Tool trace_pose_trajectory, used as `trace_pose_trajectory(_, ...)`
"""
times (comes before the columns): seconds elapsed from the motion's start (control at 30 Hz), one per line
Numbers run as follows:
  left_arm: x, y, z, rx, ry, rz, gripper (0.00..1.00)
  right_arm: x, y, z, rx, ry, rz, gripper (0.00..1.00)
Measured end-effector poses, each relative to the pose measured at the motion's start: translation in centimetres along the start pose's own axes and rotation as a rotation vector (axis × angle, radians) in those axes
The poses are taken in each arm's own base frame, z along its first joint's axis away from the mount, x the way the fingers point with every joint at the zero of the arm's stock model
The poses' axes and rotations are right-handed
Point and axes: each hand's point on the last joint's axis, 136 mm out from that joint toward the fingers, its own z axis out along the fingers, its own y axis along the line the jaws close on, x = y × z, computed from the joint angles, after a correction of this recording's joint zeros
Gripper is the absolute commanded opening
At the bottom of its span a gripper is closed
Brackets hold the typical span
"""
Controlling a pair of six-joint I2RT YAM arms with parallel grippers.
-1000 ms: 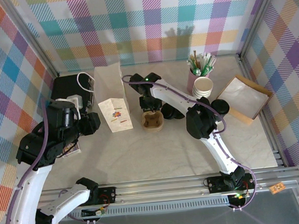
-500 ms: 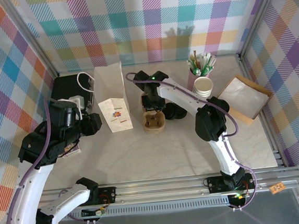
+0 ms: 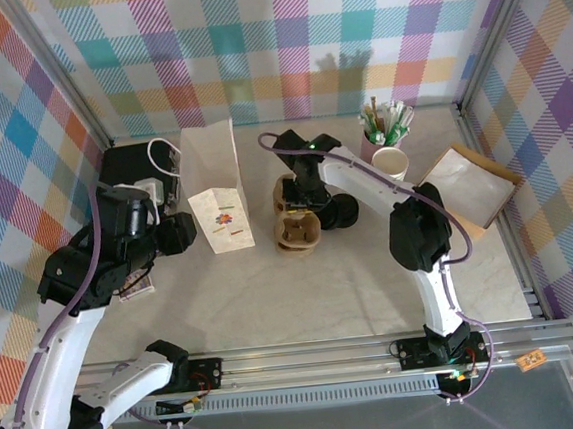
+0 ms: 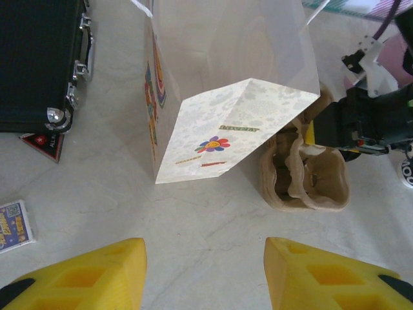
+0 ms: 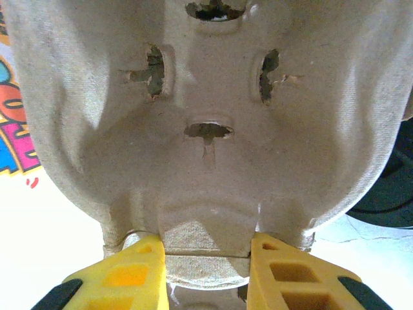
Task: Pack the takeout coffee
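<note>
My right gripper (image 5: pixel 206 248) is shut on the middle ridge of the brown pulp cup carrier (image 5: pixel 206 97), whose open top faces its camera. From above, the carrier (image 3: pixel 296 232) lies tipped, with my right gripper (image 3: pixel 301 199) at its middle. A black round lid (image 3: pixel 343 210) sits just right of it, partly under the arm; I cannot tell whether a cup stands beneath, so the takeout coffee is not surely seen. The white flower-print paper bag (image 3: pixel 214 186) stands left of the carrier. My left gripper (image 4: pixel 205 258) hangs open over bare table short of the bag (image 4: pixel 226 97).
A black case (image 3: pixel 134 170) sits at the back left, with small cards (image 4: pixel 14 223) on the table near it. A stack of lidless white cups (image 3: pixel 390 161) and a pink holder of stirrers (image 3: pixel 384 121) stand at the back right. A flat cardboard tray (image 3: pixel 468 189) lies at the right.
The right arm has swung right and back, its jaws closing a little on the carrier. The carrier's far end has come up and tipped. The left arm has barely moved.
</note>
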Motion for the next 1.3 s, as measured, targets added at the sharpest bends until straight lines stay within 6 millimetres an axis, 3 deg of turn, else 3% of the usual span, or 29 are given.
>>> trace_pose_trajectory(0.13, -1.3, -0.2, -0.3, -0.012, -0.026, 0.013, 0.51, -0.6, 0.3, -1.3, -0.032, -0.033, -0.009, 0.0)
trace_pose_trajectory(0.4, -5.6, -1.7, -0.4, -0.012, -0.095, 0.008, 0.51, -1.2, 1.2, -5.2, -0.096, -0.113, -0.076, 0.0)
trace_pose_trajectory(0.53, -7.8, -3.0, 0.5, -0.006, -0.104, 0.001, 0.5, -1.2, 1.1, -6.9, -0.107, -0.146, -0.111, 0.0)
trace_pose_trajectory(0.73, -11.2, -5.0, 3.5, -0.03, -0.079, -0.019, 0.5, -0.4, 0.8, -8.4, -0.111, -0.143, -0.148, 0.0)
trace_pose_trajectory(0.87, -11.6, -3.8, 5.8, -0.101, -0.029, -0.035, 0.51, 0.0, 1.1, -9.6, -0.138, -0.149, -0.167, 0.0)
trace_pose_trajectory(1.07, -11.9, 0.5, 9.0, -0.218, 0.078, -0.114, 0.52, 0.5, 1.7, -10.7, -0.182, -0.143, -0.192, 0.0)
trace_pose_trajectory(1.3, -11.4, 2.2, 11.0, -0.272, 0.156, -0.131, 0.52, 1.1, 2.0, -11.1, -0.203, -0.119, -0.209, 0.0)
